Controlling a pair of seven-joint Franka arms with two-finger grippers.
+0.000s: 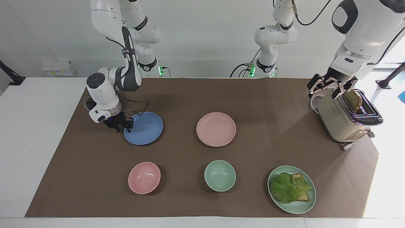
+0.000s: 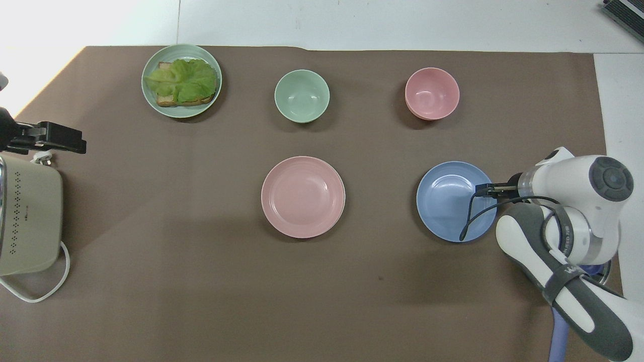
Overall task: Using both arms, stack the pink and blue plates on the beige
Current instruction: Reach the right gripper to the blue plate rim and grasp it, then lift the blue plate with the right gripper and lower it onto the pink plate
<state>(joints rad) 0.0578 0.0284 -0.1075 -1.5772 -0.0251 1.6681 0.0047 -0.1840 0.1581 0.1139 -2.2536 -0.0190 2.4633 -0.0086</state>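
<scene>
Right arm bent low, wrist angled down; right gripper [image 1: 121, 126] at table level, fingers closing around blue plate [image 1: 145, 128] rim. Left arm waits raised, left gripper [image 1: 331, 87] pointing down, fingers spread apart.

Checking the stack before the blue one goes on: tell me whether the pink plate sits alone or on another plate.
On another plate: the pink plate shows a pale second rim, the beige plate, under its edge.

Lab: white robot arms [image 1: 107, 91], bare walls
</scene>
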